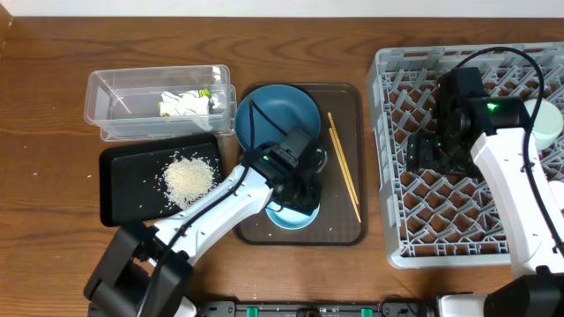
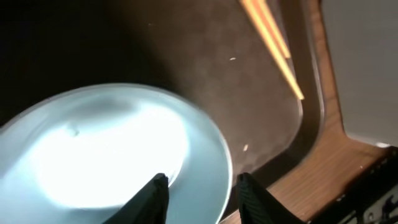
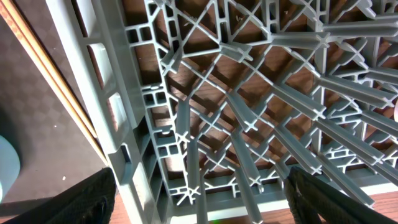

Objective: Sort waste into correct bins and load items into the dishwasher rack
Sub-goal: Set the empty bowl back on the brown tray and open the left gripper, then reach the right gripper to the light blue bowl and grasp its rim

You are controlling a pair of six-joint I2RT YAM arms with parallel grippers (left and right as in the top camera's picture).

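At frame right the rack (image 1: 381,132) is showing light grey in a criss-cross grid. At centre the dish (image 1: 282,110) is looking dark blue, the bowl (image 1: 286,218) pale blue. At left, white rice (image 1: 189,179) is speckling the black tray (image 1: 123,189).

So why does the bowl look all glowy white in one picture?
Left wrist view: light glares off the pale-blue bowl and washes it out to white, and the chopsticks are blurry streaks. Right wrist view: the rack is sharp and evenly lit. Overhead view: softer light, so the same bowl looks blue.
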